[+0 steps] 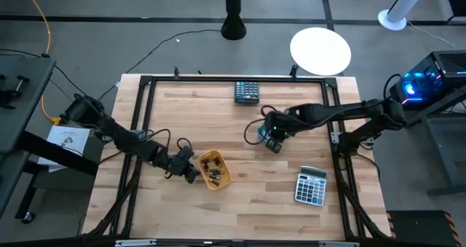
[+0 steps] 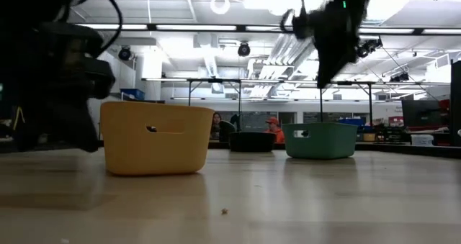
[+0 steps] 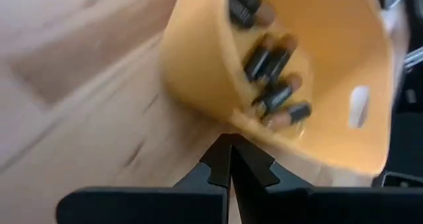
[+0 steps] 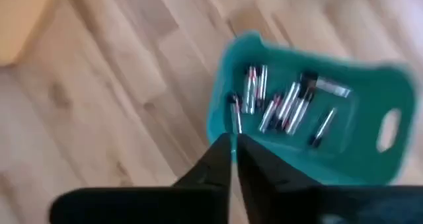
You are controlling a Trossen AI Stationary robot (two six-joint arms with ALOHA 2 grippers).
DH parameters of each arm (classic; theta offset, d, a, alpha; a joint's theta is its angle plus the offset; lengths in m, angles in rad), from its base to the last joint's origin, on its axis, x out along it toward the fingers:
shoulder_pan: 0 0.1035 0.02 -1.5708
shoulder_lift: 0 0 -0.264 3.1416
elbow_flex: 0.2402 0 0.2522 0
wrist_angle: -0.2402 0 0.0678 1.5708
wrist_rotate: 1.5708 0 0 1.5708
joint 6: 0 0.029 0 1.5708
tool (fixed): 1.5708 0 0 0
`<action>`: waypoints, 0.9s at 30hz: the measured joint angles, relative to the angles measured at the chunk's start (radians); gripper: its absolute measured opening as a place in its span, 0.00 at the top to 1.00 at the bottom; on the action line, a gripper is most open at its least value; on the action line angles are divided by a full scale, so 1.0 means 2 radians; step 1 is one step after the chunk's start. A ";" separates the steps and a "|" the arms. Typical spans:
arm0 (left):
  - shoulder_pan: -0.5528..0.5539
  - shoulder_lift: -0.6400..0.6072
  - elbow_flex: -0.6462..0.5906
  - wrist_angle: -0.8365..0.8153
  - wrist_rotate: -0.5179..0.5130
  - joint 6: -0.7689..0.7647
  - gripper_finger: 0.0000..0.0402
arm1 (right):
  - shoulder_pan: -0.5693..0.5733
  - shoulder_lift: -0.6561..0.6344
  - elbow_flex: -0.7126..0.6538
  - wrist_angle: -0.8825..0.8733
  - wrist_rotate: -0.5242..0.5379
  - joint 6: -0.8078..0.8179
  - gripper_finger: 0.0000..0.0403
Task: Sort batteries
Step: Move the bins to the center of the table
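Observation:
A yellow tray (image 1: 215, 169) stands on the wooden table and holds several dark batteries (image 3: 271, 72). It also shows in the low view as the yellow tray (image 2: 155, 137). My left gripper (image 3: 229, 159) is shut, low beside the tray's left wall (image 1: 189, 167). A teal tray (image 4: 310, 112) holds several slimmer batteries (image 4: 284, 108) with metallic ends. My right gripper (image 4: 233, 150) is shut and hangs above the near-right part of the teal tray (image 1: 256, 134), well above it in the low view (image 2: 328, 50). My left gripper has its shut fingertips (image 3: 221, 151) close against the yellow tray's outer wall, just below the rim (image 3: 231, 126). It comes at the wall at a downward slant from the table's left. Whether it touches the wall, I cannot tell.
A dark calculator (image 1: 246, 92) lies at the far edge, a grey calculator (image 1: 312, 186) near the right front. Black frame rails (image 1: 138, 130) border the table. Bare wood lies between and in front of the trays. People (image 2: 272, 129) sit far behind the table.

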State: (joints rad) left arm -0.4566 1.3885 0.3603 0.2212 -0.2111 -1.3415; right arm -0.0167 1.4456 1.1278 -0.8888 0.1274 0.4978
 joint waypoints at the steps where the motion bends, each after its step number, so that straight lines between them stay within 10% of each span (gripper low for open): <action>1: 0.007 0.006 0.000 0.015 0.000 0.011 1.00 | -0.003 0.000 -0.019 0.014 0.000 0.017 0.97; 15: 0.144 0.040 0.001 0.075 -0.001 0.113 1.00 | -0.078 0.101 -0.113 0.252 -0.032 0.088 1.00; 27: 0.110 0.032 0.000 0.094 0.072 0.141 1.00 | 0.036 0.114 -0.113 0.258 -0.093 0.147 1.00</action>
State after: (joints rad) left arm -0.2369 1.4517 0.3607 0.4091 -0.0670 -1.0603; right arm 0.0562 1.6741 0.9016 -0.3726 -0.0589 0.7915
